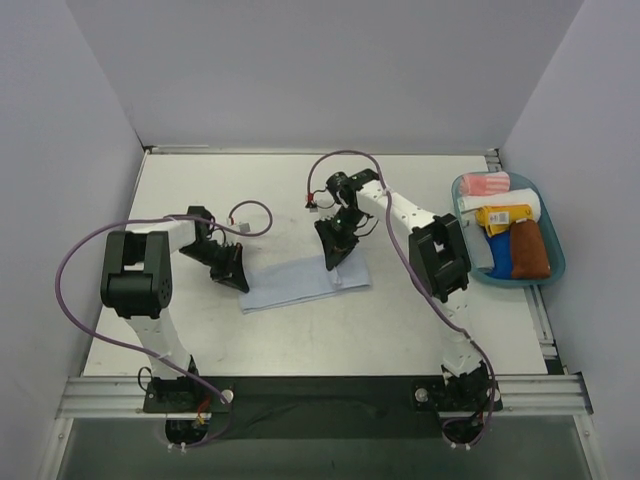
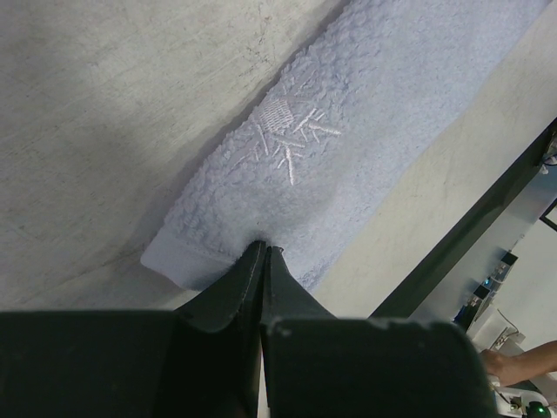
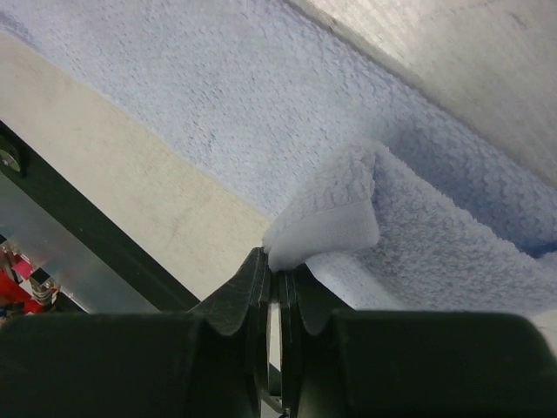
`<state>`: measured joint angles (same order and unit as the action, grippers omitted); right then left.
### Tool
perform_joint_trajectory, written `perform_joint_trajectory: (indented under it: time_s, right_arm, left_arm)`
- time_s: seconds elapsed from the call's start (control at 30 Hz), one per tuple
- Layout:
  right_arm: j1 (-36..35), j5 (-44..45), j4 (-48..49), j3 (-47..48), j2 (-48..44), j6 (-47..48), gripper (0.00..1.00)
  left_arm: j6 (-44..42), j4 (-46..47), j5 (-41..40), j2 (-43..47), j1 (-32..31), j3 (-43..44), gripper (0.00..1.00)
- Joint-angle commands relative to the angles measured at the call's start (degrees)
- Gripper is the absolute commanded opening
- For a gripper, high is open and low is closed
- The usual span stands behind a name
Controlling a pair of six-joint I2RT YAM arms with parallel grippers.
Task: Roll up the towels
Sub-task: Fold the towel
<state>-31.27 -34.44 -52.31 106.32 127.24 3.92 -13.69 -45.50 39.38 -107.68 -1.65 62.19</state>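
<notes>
Left fingers (image 2: 264, 252) were closed to a bare slit on the short hemmed end of the blue towel (image 1: 300, 285), and the cloth puckered slightly where the tips met it. My right fingers (image 3: 274, 261) were pinched together too, on a corner at the opposite end. That corner stood lifted and doubled back over the pile. The towel lay as a long flat strip on the tabletop (image 1: 300, 345) between the two arms, with an embroidered motif (image 2: 283, 139) facing up near the left end. The brown towel (image 1: 530, 250) sat in the tray (image 1: 557, 262) at the right edge, well apart, among other cloths.

I judged the step in hand to be the first turn of the roll, begun from the right end with the left pinch as the anchor. With only one corner raised, I thought the roll could start crooked and wind into a cone. To do it well, I reckoned the whole short edge should turn over square to the strip. The left end should stay taut but low, and the first turn should be kept tight, since terry springs open.
</notes>
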Motion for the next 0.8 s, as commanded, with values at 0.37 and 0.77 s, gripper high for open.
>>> perform_joint_trajectory:
  time_s: [0.37, 0.77]
  right_arm:
    - [-3.6, -4.2, -2.7, 7.8, 4.9, -3.7, 0.0]
    - [-5.3, -5.1, -2.6, 8.2, 7.1, -3.9, 0.0]
  left_arm:
    - [-0.2, 0.7, 1.5, -0.7, 0.1, 2.0, 0.01]
    - [-0.1, 0.8, 1.4, -1.1, 0.1, 2.1, 0.01]
